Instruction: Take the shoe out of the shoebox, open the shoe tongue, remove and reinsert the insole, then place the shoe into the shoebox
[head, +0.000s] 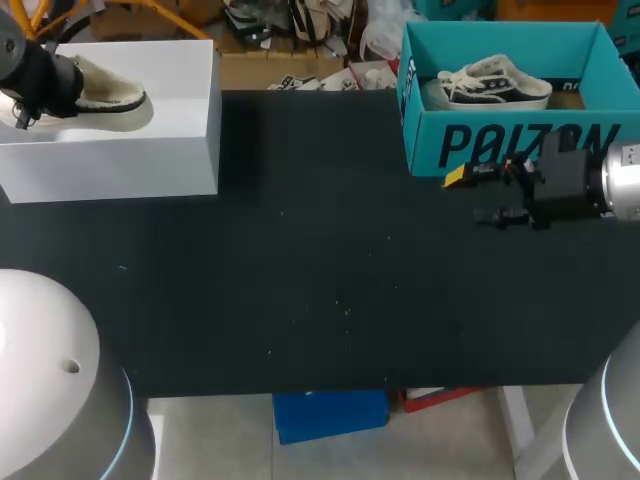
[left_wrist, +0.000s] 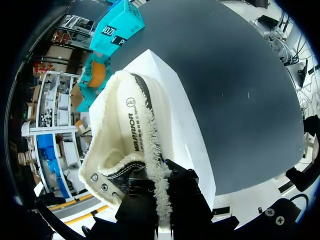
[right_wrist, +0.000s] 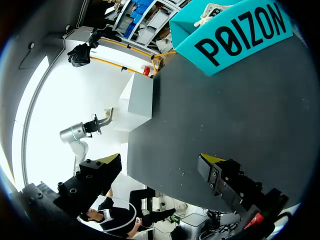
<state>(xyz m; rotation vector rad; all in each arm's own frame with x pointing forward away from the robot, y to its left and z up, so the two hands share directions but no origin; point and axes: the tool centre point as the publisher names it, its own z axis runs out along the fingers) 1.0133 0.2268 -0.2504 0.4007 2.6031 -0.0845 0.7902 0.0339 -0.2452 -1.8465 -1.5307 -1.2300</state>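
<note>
My left tool (head: 48, 85) was clamped on the fleece collar of the shoe (head: 108, 92), held at the open top of the white shoebox (head: 150, 150). My right tool (head: 476, 196) hung with fingers apart over the desk (head: 300, 280). Judged step: shoe insertion. For insertion, the next move requires setting the shoe down in the box and letting go of it.

Even, diffuse light falls from above. The matte black counter (head: 320, 290) soaks it up and stays dark, with only a faint, soft-edged shadow beside the white box (head: 150, 150). In the left wrist view the box's top glares almost blank, and the pale shoe (left_wrist: 125, 135) is brightly, evenly lit.
</note>
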